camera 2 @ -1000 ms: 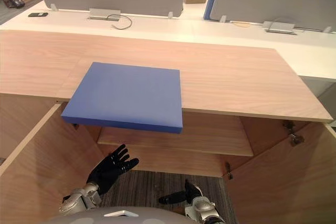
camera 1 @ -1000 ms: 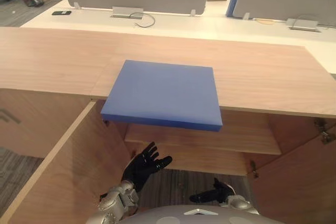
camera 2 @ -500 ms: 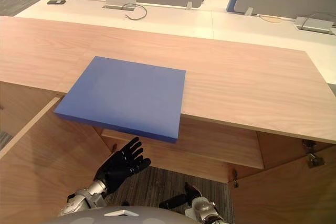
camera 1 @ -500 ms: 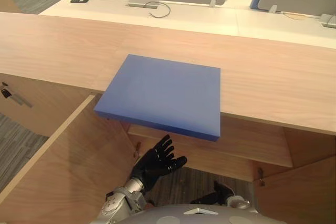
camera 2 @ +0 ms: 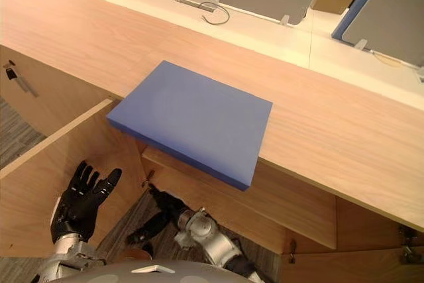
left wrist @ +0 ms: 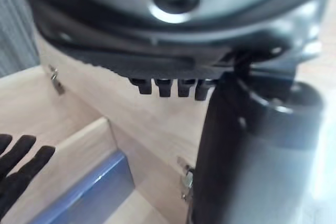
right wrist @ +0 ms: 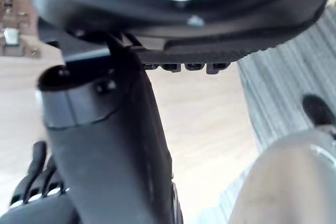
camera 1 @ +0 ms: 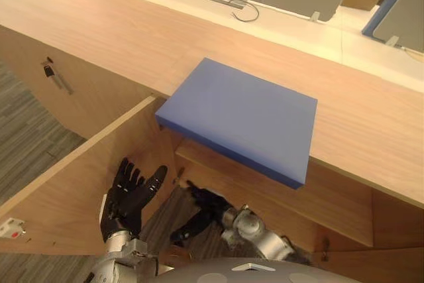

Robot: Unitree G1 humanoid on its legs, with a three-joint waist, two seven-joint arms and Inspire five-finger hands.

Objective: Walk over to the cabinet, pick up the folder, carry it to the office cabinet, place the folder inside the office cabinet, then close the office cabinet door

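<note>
Left eye view: a flat blue box [camera 1: 242,117] is laid overhanging the wooden cabinet surface [camera 1: 99,24], and the left hand [camera 1: 122,198] and right hand [camera 1: 204,206] are held below, fingers outstretched and empty.

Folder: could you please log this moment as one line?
folder: inside cabinet, on shelf, untouched | left hand: open, below | right hand: open, below

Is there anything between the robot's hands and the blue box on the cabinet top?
Nothing visible. The box lies on the cabinet top, its near edge overhanging the open cabinet. The left hand is open beside the open door, the right hand open under the overhang; only air lies between.
</note>
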